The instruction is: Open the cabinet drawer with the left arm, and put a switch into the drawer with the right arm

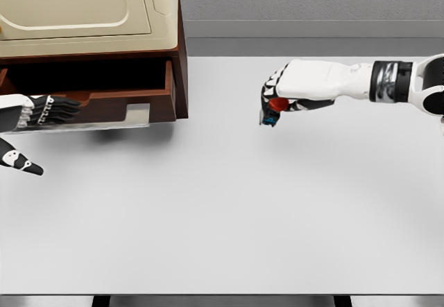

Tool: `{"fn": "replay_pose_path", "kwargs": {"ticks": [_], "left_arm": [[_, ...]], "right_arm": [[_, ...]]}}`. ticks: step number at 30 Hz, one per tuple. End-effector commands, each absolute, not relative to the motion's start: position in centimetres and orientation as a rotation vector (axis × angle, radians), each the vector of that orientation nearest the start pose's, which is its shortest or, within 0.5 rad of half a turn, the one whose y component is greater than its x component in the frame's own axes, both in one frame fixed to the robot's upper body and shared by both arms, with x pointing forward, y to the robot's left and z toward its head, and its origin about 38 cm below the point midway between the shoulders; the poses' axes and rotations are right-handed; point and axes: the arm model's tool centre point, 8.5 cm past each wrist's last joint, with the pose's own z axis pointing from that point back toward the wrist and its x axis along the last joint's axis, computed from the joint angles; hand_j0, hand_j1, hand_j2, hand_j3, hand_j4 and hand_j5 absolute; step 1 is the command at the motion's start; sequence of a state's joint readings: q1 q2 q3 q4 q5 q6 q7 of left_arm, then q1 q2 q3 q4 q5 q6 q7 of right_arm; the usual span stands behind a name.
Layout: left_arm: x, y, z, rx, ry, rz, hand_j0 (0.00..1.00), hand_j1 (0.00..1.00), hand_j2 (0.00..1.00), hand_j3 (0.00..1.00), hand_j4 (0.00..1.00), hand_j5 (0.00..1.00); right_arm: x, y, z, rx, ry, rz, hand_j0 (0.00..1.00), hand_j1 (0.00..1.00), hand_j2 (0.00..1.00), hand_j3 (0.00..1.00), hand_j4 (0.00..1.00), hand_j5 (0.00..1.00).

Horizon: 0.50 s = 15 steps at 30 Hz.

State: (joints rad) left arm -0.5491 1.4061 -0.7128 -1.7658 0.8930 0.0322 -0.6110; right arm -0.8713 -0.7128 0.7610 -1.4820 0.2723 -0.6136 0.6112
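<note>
The cabinet (90, 16) stands at the far left corner of the white tabletop (229, 210). It has a cream top and a dark brown wooden body. Its drawer (125, 102) is pulled out toward the robot, and the inside looks dark. The left hand (38, 113) comes in from the left edge and lies at the front of the drawer with its black fingers (59, 106) stretched out flat; whether they grip the front, I cannot tell. The right hand (281, 95) hangs above the tabletop, right of the cabinet and well apart from it. Its fingers are curled around the switch (274, 109), a small object with a red part and a blue part, lifted off the surface.
</note>
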Motion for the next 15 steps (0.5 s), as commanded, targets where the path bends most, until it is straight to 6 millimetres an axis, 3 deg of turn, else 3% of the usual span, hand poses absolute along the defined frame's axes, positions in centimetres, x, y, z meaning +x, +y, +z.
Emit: {"fn": "replay_pose_path", "kwargs": {"ticks": [1, 15], "left_arm": [[35.0, 40.1, 28.6, -0.261, -1.135, -1.095, 1.0, 1.0, 1.0, 1.0, 1.0, 1.0], [34.7, 40.4, 28.5, -0.289, -1.117, -1.049, 1.0, 1.0, 1.0, 1.0, 1.0, 1.0]], "right_arm": [[44.7, -21.3, 27.0, 0.328, 2.028, -2.854, 0.47, 0.47, 0.47, 0.47, 0.47, 0.47], [45.3, -16.1, 30.2, 0.295, 1.992, -2.724, 0.48, 0.48, 0.48, 0.48, 0.48, 0.48]]}}
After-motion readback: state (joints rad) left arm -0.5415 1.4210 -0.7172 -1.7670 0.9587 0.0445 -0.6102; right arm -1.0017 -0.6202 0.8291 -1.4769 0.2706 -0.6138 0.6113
